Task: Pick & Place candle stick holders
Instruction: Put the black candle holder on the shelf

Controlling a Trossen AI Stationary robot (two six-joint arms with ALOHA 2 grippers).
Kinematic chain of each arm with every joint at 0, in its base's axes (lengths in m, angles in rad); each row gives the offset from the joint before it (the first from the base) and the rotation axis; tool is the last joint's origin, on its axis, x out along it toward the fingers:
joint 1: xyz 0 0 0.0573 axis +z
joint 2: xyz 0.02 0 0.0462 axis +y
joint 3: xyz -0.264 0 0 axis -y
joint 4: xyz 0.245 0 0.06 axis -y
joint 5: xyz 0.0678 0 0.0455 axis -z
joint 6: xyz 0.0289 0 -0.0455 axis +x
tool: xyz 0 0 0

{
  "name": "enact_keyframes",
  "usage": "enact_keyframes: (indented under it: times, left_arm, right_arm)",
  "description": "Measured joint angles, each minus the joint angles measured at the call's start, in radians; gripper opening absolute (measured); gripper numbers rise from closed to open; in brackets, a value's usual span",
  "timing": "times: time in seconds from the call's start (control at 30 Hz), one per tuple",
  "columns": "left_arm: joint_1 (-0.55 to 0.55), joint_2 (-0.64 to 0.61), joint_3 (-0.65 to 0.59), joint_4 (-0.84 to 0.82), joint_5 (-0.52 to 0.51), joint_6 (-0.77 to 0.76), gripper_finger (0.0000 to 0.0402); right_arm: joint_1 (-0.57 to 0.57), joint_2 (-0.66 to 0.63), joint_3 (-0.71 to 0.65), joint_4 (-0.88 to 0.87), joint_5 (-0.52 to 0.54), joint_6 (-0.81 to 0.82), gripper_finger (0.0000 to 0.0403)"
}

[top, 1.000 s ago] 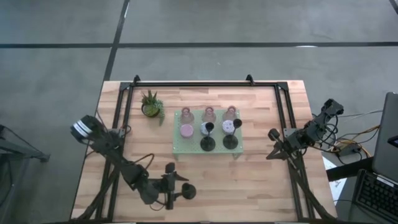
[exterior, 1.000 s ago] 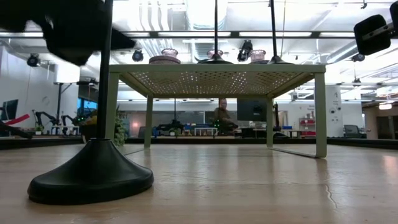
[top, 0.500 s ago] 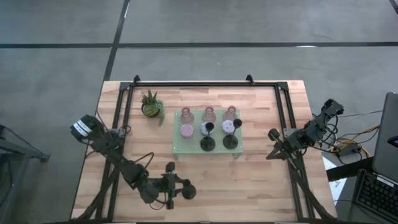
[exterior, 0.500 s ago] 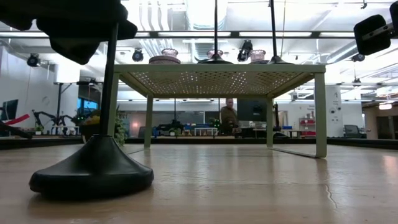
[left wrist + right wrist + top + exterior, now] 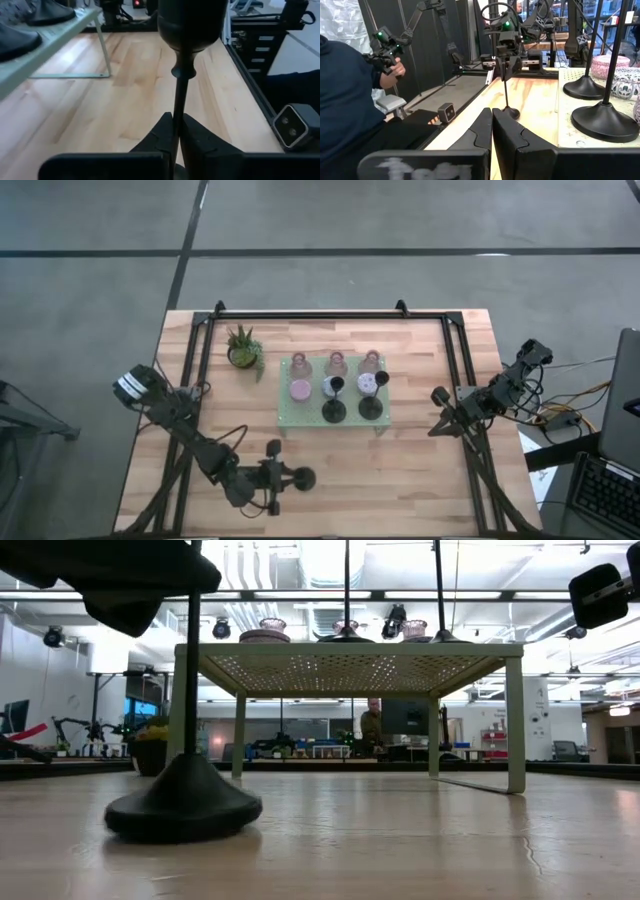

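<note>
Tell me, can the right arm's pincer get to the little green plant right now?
Probably not easily. The right pincer waits at the table's right edge, and the green tray loaded with candle stick holders stands between it and the plant on the far left.

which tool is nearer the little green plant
Left. The left tool sits at the near edge below the plant; the right tool waits across the tray.

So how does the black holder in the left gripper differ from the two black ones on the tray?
The held black holder has its base on the bare wood near the table's front; the two black holders stand up on the pale green tray. The left gripper pinches its stem; theirs are untouched. All share a round base and thin stem.
</note>
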Motion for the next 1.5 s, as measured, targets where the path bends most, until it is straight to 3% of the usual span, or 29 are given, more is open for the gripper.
enact_keyframes:
  times: [0.43,0.63,0.83,1.07,1.37,1.5]
  left_arm:
    - [0.005,-0.049,0.0,0.032,-0.096,0.067,0.002]
    - [0.016,-0.142,0.0,0.032,-0.137,0.081,0.0019]
    - [0.045,-0.266,0.0,0.029,-0.146,0.09,0.0019]
    - [0.06,-0.403,0.012,0.0,-0.142,0.182,0.0019]
    - [0.122,-0.51,0.066,-0.159,-0.159,0.235,0.0019]
    - [0.187,-0.513,0.075,-0.296,-0.168,0.136,0.0019]
  right_arm:
    - [0.0,0.0,0.0,0.0,0.0,-0.004,0.0008]
    - [0.0,-0.001,0.0,0.001,0.014,-0.026,0.0008]
    - [-0.001,0.0,0.0,-0.026,0.133,0.024,0.0008]
    - [0.0,0.0,0.0,-0.039,0.136,0.009,0.0008]
    - [0.0,0.001,-0.001,-0.04,0.192,0.011,0.0008]
    - [0.0,0.001,-0.001,-0.039,0.202,0.014,0.0008]
